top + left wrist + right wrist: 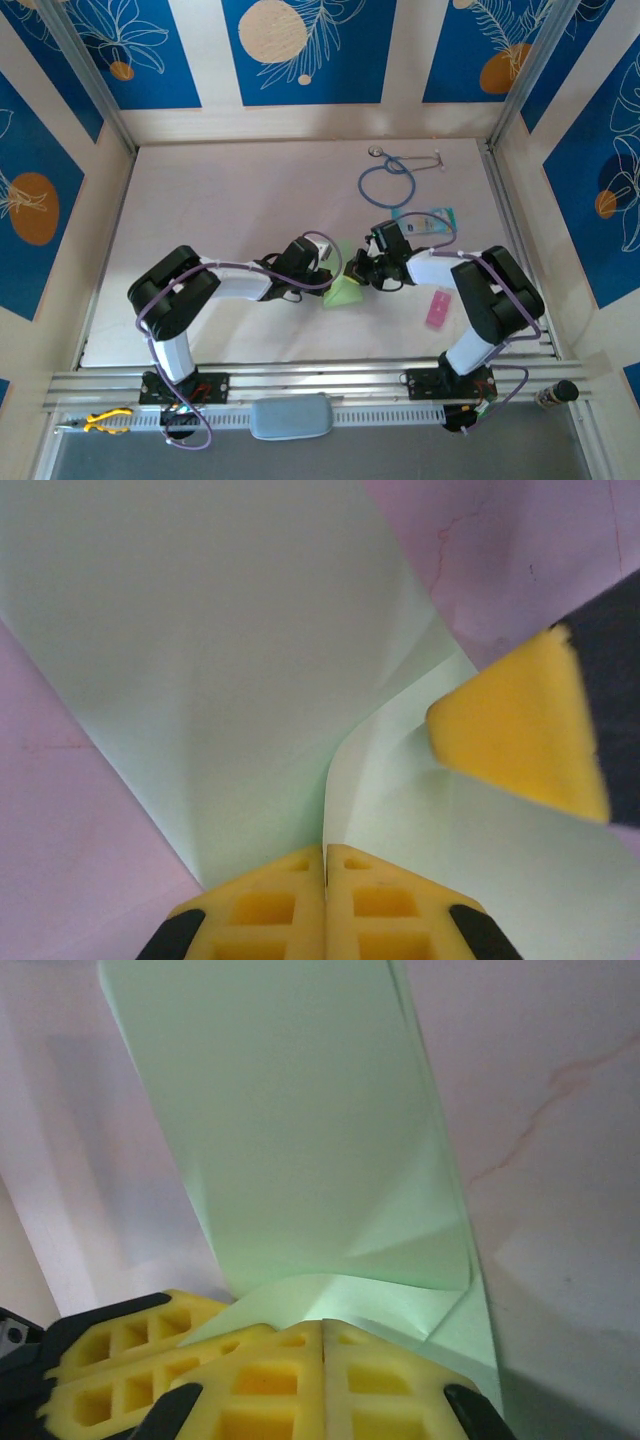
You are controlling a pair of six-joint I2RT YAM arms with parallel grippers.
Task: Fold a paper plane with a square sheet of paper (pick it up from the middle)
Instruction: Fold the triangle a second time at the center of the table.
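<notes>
left jaws pinched together on green paper point(200, 660) | right jaws clamped on its folded edge

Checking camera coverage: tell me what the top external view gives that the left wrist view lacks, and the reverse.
Top external: a stethoscope, a teal-and-white card and a pink strip lying on the table. Left wrist: the left pincer with its yellow pads shut on a raised fold of the square sheet of paper, and a pad of the right pincer over the sheet. Both: the green sheet between the two pincers.
</notes>
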